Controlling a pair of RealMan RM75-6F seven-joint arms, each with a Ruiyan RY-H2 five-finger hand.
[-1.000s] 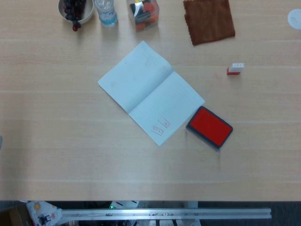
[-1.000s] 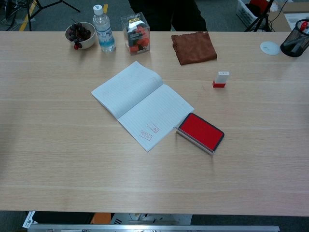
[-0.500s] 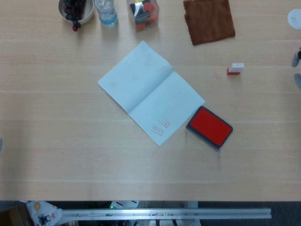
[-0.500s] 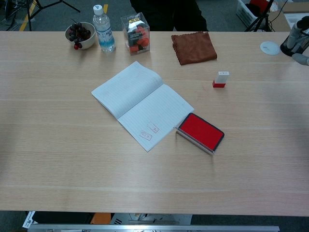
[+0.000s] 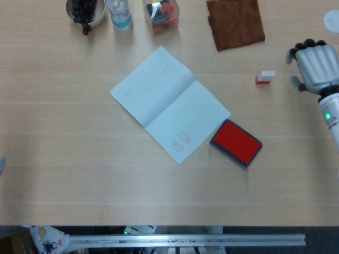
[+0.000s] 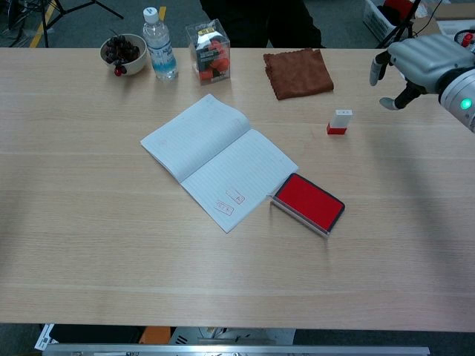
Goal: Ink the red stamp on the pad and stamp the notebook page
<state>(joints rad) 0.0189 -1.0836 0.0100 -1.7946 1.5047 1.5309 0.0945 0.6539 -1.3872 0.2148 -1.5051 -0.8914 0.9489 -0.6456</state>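
While hovering over the tabletop [image 6: 89, 245] near the stamp [image 5: 264, 77], right robot hand [image 5: 314, 66]: fingers spread, holding nothing. Stamp upright, red base down, well apart from the ink pad [image 5: 236, 142]. Ink pad open, red face up, just beside the right corner of the open notebook [image 5: 169, 102]. Two stamped marks near the lower corner. Tip of left robot hand just in sight at the left edge.

Right hand [image 5: 315, 66] above table [image 5: 63, 174] at right edge, empty, fingers apart, bare wood between it and red stamp [image 5: 264, 77], ink pad [image 5: 236, 142] and notebook [image 5: 169, 103] well apart toward centre, brown cloth [image 5: 234, 22], bottle [image 5: 119, 12], bowl [image 5: 85, 11] lining far edge.
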